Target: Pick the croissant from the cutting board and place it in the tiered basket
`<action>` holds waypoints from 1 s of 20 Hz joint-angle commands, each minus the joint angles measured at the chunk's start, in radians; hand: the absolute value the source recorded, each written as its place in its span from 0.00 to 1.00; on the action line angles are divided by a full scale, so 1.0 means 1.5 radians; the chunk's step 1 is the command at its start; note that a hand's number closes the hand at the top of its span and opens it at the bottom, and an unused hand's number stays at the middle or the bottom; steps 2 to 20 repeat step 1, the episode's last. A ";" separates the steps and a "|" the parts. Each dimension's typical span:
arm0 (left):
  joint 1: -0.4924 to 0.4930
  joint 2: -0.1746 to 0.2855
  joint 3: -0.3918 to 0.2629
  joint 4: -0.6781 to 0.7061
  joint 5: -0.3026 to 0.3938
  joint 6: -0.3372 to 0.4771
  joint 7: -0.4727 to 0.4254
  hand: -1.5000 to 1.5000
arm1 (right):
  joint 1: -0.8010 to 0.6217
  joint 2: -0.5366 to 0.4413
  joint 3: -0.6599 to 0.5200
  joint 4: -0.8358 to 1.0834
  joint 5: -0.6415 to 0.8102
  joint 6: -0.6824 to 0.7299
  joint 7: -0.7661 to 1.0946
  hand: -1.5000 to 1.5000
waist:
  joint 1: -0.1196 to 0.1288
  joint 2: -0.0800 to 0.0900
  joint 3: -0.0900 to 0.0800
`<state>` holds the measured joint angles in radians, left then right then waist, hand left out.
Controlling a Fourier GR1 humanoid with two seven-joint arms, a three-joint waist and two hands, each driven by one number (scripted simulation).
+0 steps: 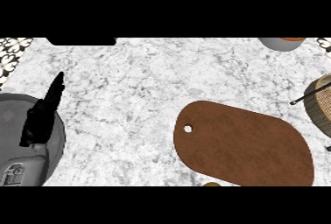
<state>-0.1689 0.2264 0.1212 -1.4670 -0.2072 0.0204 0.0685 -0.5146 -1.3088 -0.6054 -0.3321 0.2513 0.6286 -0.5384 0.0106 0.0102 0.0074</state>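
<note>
The cutting board lies on the counter, right of the middle, with its hole at its left end. The tiered basket stands to the board's right, near it and cut off by the view's right edge. A bowl sits well behind the board, at the far right. Another object sits at the far left edge. The left hand shows at the left, well apart from the board. A small item peeks in just before the board's near edge; what it is cannot be told.
</note>
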 commanded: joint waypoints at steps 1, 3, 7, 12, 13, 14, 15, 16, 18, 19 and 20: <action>0.013 -0.010 -0.002 -0.001 -0.006 0.012 -0.004 0.50 | 0.040 -0.008 -0.020 0.048 -0.018 0.081 -0.100 0.00 | -0.008 0.000 0.003; 0.013 -0.010 -0.002 -0.001 -0.006 0.012 -0.004 0.50 | 0.040 -0.008 -0.020 0.048 -0.018 0.081 -0.100 0.00 | -0.008 0.000 0.003; 0.013 -0.010 -0.002 -0.001 -0.006 0.012 -0.004 0.50 | 0.040 -0.008 -0.020 0.048 -0.018 0.081 -0.100 0.00 | -0.008 0.000 0.003; 0.013 -0.010 -0.002 -0.001 -0.006 0.012 -0.004 0.50 | 0.040 -0.008 -0.020 0.048 -0.018 0.081 -0.100 0.00 | -0.008 0.000 0.003; 0.013 -0.010 -0.002 -0.001 -0.006 0.012 -0.004 0.50 | 0.040 -0.008 -0.020 0.048 -0.018 0.081 -0.100 0.00 | -0.008 0.000 0.003; 0.013 -0.010 -0.002 -0.001 -0.006 0.012 -0.004 0.50 | 0.040 -0.008 -0.020 0.048 -0.018 0.081 -0.100 0.00 | -0.008 0.000 0.003; 0.013 -0.010 -0.002 -0.001 -0.006 0.012 -0.004 0.50 | 0.040 -0.008 -0.020 0.048 -0.018 0.081 -0.100 0.00 | -0.008 0.000 0.003; 0.013 -0.010 -0.002 -0.001 -0.006 0.012 -0.004 0.50 | 0.040 -0.008 -0.020 0.048 -0.018 0.081 -0.100 0.00 | -0.008 0.000 0.003; 0.013 -0.010 -0.002 -0.001 -0.006 0.012 -0.004 0.50 | 0.040 -0.008 -0.020 0.048 -0.018 0.081 -0.100 0.00 | -0.008 0.000 0.003; 0.013 -0.010 -0.002 -0.001 -0.006 0.012 -0.004 0.50 | 0.040 -0.008 -0.020 0.048 -0.018 0.081 -0.100 0.00 | -0.008 0.000 0.003; 0.013 -0.010 -0.002 -0.001 -0.006 0.012 -0.004 0.50 | 0.040 -0.008 -0.020 0.048 -0.018 0.081 -0.100 0.00 | -0.008 0.000 0.003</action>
